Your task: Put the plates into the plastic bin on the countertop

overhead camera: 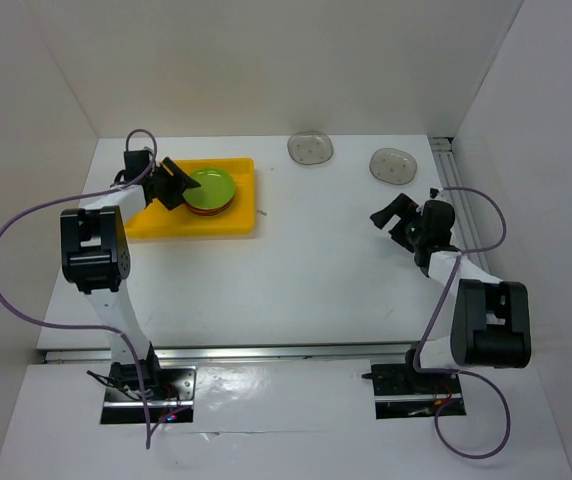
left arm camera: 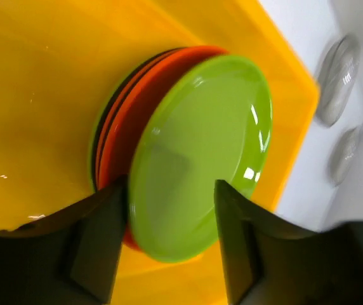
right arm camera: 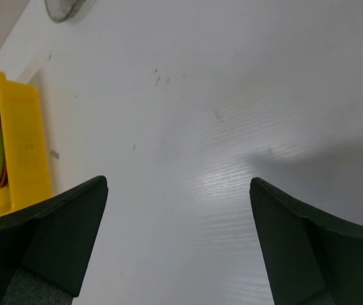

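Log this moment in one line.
left gripper open above green plate, stacked in yellow plastic bin | right gripper open, empty, over countertop | two clear plates at far edge

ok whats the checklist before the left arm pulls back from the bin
1. green plate resting on the orange plates in the plastic bin: ok
2. left jaws parted: ok
3. left jaws clear of the green plate's rim: cannot tell
4. right jaws wide open, nothing between them: ok
5. every plate in the bin: not ok, two clear dishes sit out on the countertop
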Controlling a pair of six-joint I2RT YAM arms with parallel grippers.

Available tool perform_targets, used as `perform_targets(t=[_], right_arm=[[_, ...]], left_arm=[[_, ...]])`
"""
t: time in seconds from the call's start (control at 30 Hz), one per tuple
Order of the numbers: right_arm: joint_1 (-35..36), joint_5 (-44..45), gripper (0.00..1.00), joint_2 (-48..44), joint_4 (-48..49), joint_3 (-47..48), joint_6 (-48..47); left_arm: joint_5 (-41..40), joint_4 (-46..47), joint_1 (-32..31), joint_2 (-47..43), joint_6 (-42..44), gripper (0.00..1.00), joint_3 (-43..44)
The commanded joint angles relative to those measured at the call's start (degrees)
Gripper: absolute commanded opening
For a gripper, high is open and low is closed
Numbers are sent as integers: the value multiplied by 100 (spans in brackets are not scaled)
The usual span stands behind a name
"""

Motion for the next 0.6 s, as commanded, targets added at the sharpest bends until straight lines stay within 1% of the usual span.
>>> perform_targets(t=[0.0, 0.03, 0.1, 0.13, 0.17, 0.2, 0.23, 0.27, 0.3, 0.33, 0.37, 0.4, 0.43, 0.47, 0.5, 0.57], right_arm=[[-325, 190, 100, 121, 279, 188, 168], [-414, 330, 100, 174, 279, 189, 169], [-739, 550, 100, 367, 331, 250, 449], [-853, 682, 100, 464, 436, 198, 563], [-950, 683, 100, 578, 707, 197, 703], [-1029, 631, 100, 727, 901, 197, 818], [-1030, 630, 100, 1094, 1016, 250, 897], [-1030, 726, 100, 1315, 1096, 528, 898], [-1030, 727, 100, 1561, 1097, 714, 898], [-1030, 823, 99, 2042, 1097, 890, 898], [-1082, 824, 99, 2282, 1158, 1274, 898], [-1082, 702, 97, 2554, 1158, 1522, 898], [-1082, 622, 94, 3096, 984, 1812, 846], [-1082, 621, 91, 3345, 861, 2075, 793], [-1082, 561, 86, 3574, 711, 2487, 793], [-1082, 560, 84, 4126, 570, 2815, 793]], left_arm=[[-21, 153, 36, -309, 0, 100, 4], [-82, 101, -25, -379, 0, 100, -58], [-406, -48, -139, -835, -157, 100, -172], [-651, -171, -210, -1072, -158, 100, -295], [-1237, -468, -306, -1327, -158, 100, -357], [-1521, -601, -524, -1581, -210, 100, -444], [-1715, -716, -614, -2019, -211, 100, -515], [-1891, -1013, -675, -2206, -298, 100, -646], [-1945, -1111, -746, -2373, -299, 100, -734], [-1998, -1199, -886, -2697, -299, 100, -831], [-2051, -1278, -948, -2857, -360, 100, -1093], [-1964, -1175, -1027, -3024, -308, 100, -1278], [-1964, -1174, -1028, -3173, -308, 100, -1445], [-1894, -1174, -1089, -3305, -308, 100, -1586], [-1824, -1122, -1089, -3533, -221, 100, -1831], [-1823, -1173, -1159, -3719, -158, 100, -2026]])
